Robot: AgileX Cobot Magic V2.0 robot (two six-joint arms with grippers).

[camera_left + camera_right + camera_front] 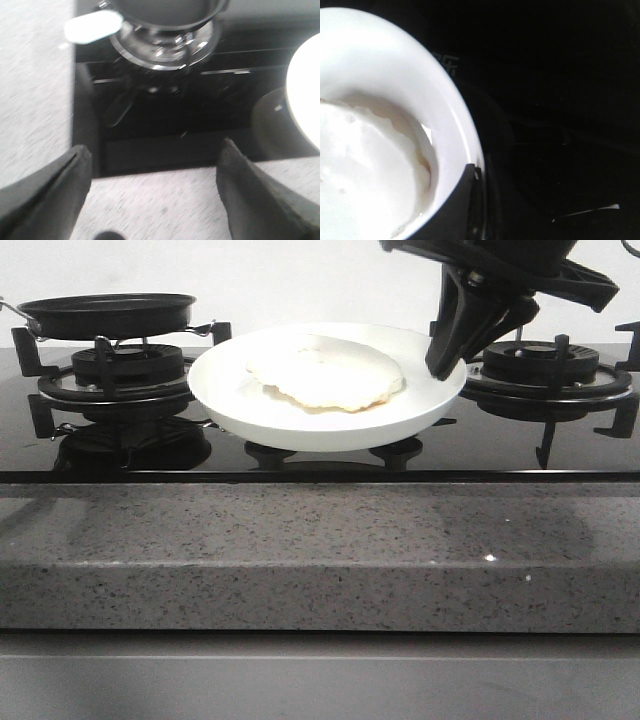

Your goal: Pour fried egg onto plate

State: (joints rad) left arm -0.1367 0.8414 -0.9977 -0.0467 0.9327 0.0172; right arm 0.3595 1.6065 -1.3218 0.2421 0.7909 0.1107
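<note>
The white plate is over the middle of the black hob, gripped at its right rim by my right gripper. The fried egg lies on the plate with its pale underside up; no yolk shows. In the right wrist view a dark finger presses on the plate's rim beside the egg. The black frying pan sits on the left burner and looks empty. My left gripper is open and empty over the counter's front edge, outside the front view.
Black burner grates stand at the left and right of the glass hob. The grey speckled counter runs along the front. The left wrist view shows the pan, its pale handle and the plate's edge.
</note>
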